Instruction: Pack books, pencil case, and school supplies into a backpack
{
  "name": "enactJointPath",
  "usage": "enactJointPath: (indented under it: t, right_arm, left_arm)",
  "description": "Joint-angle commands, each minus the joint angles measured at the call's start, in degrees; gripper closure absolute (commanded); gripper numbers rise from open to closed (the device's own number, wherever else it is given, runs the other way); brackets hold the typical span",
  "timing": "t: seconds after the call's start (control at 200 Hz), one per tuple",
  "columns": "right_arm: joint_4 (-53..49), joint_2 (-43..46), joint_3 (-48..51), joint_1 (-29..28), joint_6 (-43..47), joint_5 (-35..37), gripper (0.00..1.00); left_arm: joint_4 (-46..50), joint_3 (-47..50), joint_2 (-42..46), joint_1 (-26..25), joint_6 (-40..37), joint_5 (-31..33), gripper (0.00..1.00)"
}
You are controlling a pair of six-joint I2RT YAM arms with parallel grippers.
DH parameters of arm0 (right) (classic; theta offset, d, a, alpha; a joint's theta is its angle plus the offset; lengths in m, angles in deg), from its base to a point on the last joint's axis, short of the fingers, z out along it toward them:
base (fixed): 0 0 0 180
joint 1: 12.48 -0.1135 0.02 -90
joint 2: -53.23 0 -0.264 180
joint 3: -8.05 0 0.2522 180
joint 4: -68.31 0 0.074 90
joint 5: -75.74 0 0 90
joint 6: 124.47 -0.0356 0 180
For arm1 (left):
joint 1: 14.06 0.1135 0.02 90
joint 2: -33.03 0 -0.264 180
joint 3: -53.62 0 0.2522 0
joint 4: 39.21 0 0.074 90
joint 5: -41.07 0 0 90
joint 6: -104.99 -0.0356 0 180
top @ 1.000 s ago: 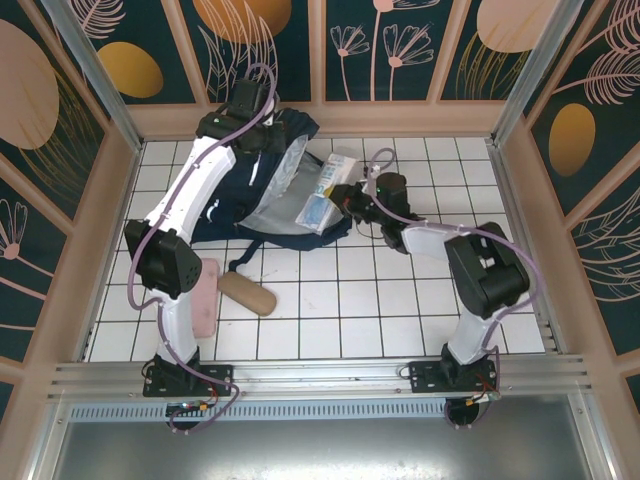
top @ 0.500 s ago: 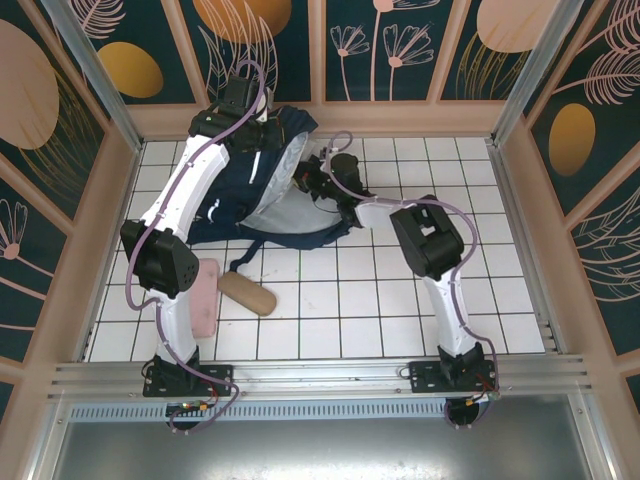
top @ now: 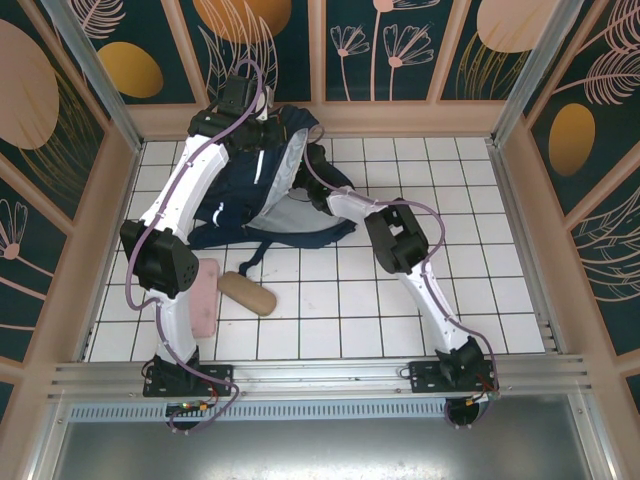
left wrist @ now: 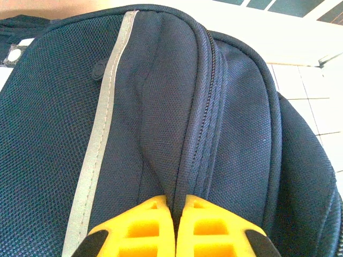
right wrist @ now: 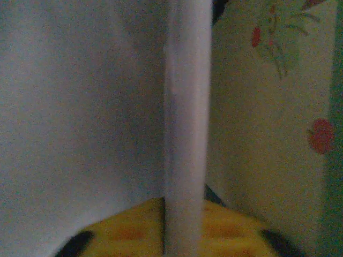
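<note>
The navy backpack (top: pixel 240 195) lies at the back left with its mouth facing right. My left gripper (left wrist: pixel 172 202) is shut on a fold of the backpack's top fabric (left wrist: pixel 182 134) beside the zip; from above it sits at the bag's top (top: pixel 262 120). My right gripper (right wrist: pixel 185 206) is deep inside the bag's pale lining (right wrist: pixel 80 107), shut on the pale edge of the plastic packet (right wrist: pixel 186 123). A yellow cover with red print (right wrist: pixel 262 123) stands right of it. The tan pouch (top: pixel 247 292) and pink case (top: pixel 204 298) lie on the tiles near the left arm.
The right arm (top: pixel 395 230) stretches from its base across the white tiled floor (top: pixel 440 250) to the bag's opening. A dark strap (top: pixel 245 255) trails toward the tan pouch. Wooden walls close in the back and sides.
My right arm has swung left, carrying the packet from the bag's mouth deeper inside. The left gripper has lifted the bag's top a little.
</note>
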Motion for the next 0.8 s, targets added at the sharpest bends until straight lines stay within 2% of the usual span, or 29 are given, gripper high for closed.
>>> enactJointPath:
  t: [0.0, 0.1, 0.195, 0.39, 0.625, 0.795]
  right_arm:
    - [-5.6, 0.8, -2.8, -0.4, 1.9, -2.0, 0.62]
    - [-6.4, 4.8, 0.7, -0.6, 3.4, -1.7, 0.52]
    - [-8.2, 7.9, 2.5, -0.6, 5.1, -1.3, 0.47]
    - [-12.2, 12.5, 6.4, -0.1, 7.3, -2.9, 0.44]
    - [-11.2, 19.9, 17.0, 0.7, 8.9, -2.6, 0.42]
    - [-11.7, 21.6, 20.2, 1.4, 9.8, -2.5, 0.41]
  left_arm:
    - [-10.8, -2.1, 5.3, 0.0, 0.5, -2.3, 1.0]
    - [-10.6, -2.1, 5.3, 0.6, 0.6, -2.3, 1.0]
    - [-10.6, -1.9, 5.3, 1.3, 0.5, -2.2, 1.0]
    - [-10.9, -1.3, 5.0, 2.8, 0.5, -1.8, 1.0]
    - [-12.0, 0.6, 4.3, 3.3, 0.9, -1.3, 1.0]
    - [-12.4, 0.7, 3.6, 3.4, 1.3, -2.0, 1.0]
